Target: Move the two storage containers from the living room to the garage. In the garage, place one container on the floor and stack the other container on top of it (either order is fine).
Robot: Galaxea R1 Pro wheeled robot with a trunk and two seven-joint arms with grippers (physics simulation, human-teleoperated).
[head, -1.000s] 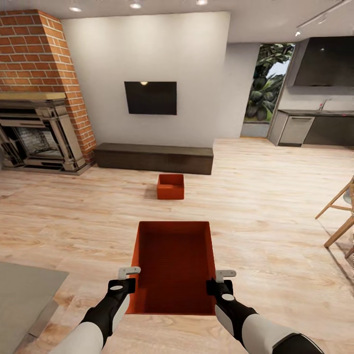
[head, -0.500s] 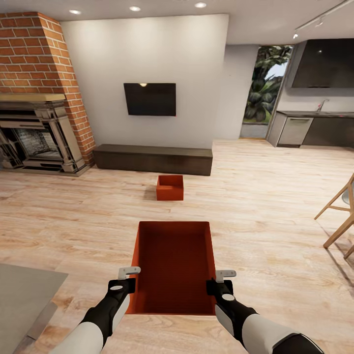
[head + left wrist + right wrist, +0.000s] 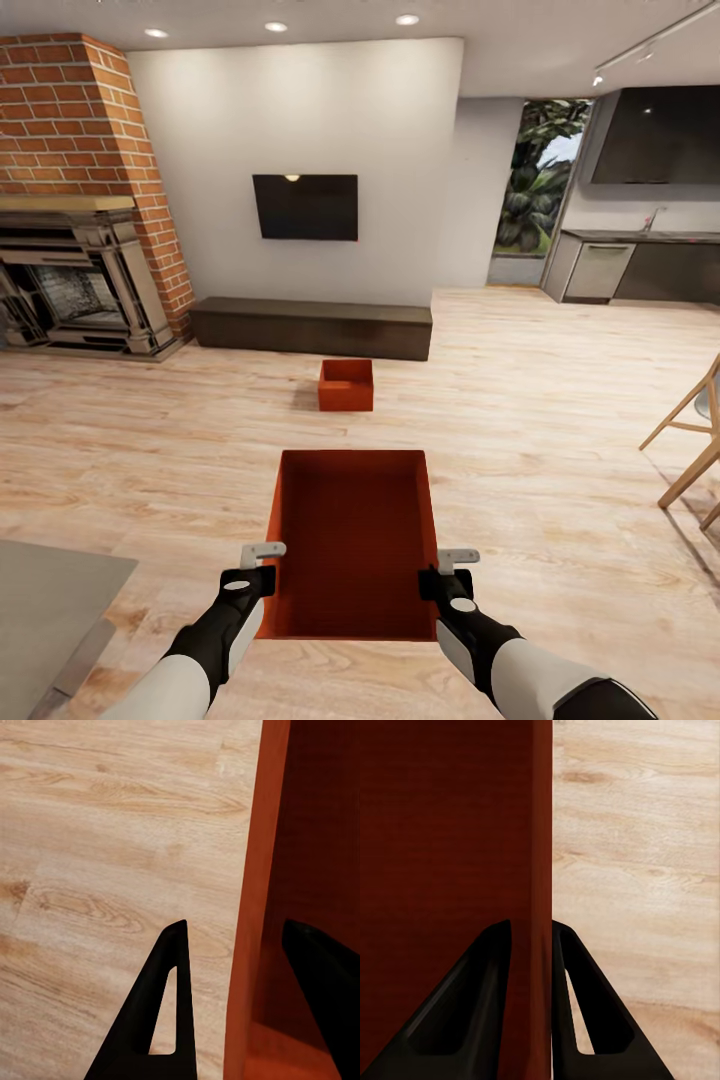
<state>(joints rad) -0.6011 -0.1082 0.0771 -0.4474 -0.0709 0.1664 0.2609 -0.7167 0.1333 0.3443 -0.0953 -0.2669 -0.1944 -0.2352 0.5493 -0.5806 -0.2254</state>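
I am in the living room, on light wood planks. One orange-red storage container (image 3: 350, 540) hangs just in front of me between both arms. My right gripper (image 3: 458, 556) is shut on its right wall, and both fingers press that wall in the right wrist view (image 3: 532, 926). My left gripper (image 3: 262, 552) straddles the left wall. In the left wrist view (image 3: 234, 930) its fingers stand apart from the wall (image 3: 247, 907) with floor showing between. The second storage container (image 3: 346, 385) sits on the planks ahead, in front of the long dark bench (image 3: 312, 326).
A brick fireplace (image 3: 70, 290) stands at the far left and a black TV (image 3: 305, 207) hangs on the white wall. A grey rug (image 3: 50, 600) lies near my left side. Wooden chair legs (image 3: 690, 440) stick in at the right. Kitchen cabinets (image 3: 630, 265) are far right.
The whole view has barely changed, and the far container and bench look the same size and only slightly lower. The held container keeps its place between my grippers.
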